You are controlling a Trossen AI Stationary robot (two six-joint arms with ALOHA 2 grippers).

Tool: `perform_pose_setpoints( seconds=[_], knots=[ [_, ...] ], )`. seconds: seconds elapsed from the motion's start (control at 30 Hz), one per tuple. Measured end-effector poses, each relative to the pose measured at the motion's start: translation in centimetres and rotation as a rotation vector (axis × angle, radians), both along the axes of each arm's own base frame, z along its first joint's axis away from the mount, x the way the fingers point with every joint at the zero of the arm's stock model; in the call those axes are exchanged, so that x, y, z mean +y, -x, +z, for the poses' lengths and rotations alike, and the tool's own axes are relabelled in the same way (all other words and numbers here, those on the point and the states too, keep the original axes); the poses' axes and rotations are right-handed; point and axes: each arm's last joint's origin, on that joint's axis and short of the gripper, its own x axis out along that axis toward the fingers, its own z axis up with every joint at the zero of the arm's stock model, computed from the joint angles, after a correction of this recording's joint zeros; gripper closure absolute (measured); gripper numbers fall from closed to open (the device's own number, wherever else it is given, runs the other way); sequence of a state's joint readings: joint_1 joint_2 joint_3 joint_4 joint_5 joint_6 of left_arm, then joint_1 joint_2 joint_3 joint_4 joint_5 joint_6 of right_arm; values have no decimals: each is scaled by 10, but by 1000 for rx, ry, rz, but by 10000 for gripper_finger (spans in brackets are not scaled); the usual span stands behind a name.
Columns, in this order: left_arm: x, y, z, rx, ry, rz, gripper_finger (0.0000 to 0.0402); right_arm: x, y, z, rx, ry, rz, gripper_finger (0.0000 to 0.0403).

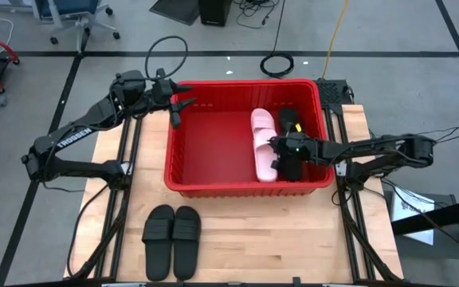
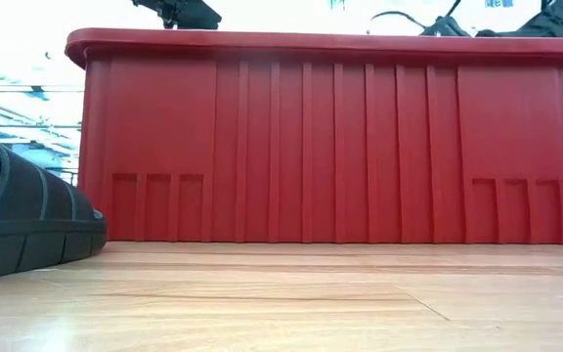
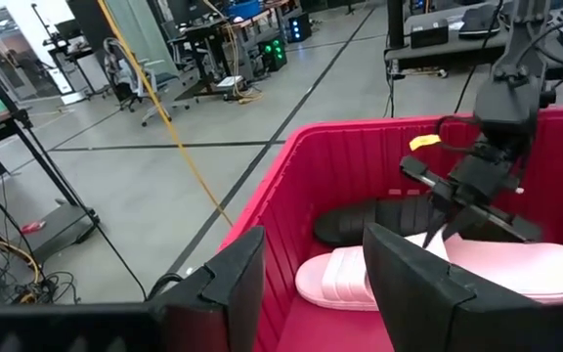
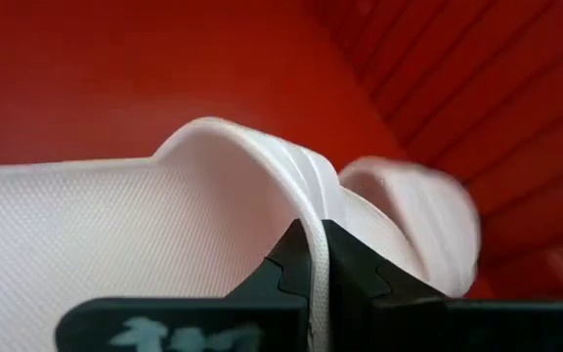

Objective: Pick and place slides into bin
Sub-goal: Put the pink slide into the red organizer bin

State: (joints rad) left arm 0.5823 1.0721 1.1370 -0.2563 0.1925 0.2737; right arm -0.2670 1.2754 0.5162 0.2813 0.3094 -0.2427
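The red bin (image 1: 183, 185) stands mid-table. Inside it, on its right side, lie pale pink slides (image 1: 263, 143) and, beside them toward the right wall, black slides (image 1: 290, 121). Two more black slides (image 1: 172, 239) lie side by side, soles down, on the table in front of the bin; one shows in the low view (image 2: 22, 220). My right gripper (image 1: 277, 148) is down inside the bin, shut on a pink slide (image 4: 115, 235). My left gripper (image 1: 178, 102) hangs open and empty over the bin's far left corner; it also shows in the left wrist view (image 3: 311, 284). My right gripper pinches the edge of the pink slide's wide strap (image 4: 313, 220) between its two fingers. The fingers reach in from the table's right, slanting down. In the left wrist view the slide's sole (image 3: 516, 269) lies along the bin's floor; whether it is lifted, I cannot tell.
The bin's left half (image 1: 213, 147) is bare red floor. The bin's tall front wall (image 2: 330, 147) fills the low view. Aluminium frame rails (image 1: 349, 215) run along both sides of the wooden table. Office chairs and cables lie on the floor beyond.
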Motion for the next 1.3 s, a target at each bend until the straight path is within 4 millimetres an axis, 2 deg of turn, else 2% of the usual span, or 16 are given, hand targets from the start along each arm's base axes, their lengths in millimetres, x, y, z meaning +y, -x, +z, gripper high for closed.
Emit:
perform_pose_setpoints(
  seconds=[0.13,0.63,0.77,1.13,1.3],
  knots=[
    [-1,-1,0,-1,6,-19,225,-4,-4,-10,58,16,-12,398],
    [-5,-3,0,-2,12,-42,224,-9,-5,-11,80,62,-6,389],
    [-5,-3,0,-3,12,-42,224,-8,-4,-12,84,42,-14,367],
    [-5,-3,0,0,20,-40,225,-7,-2,-15,100,-19,12,271],
    [-5,-2,-1,8,26,-40,224,-5,2,-10,95,-25,8,240]
  ],
)
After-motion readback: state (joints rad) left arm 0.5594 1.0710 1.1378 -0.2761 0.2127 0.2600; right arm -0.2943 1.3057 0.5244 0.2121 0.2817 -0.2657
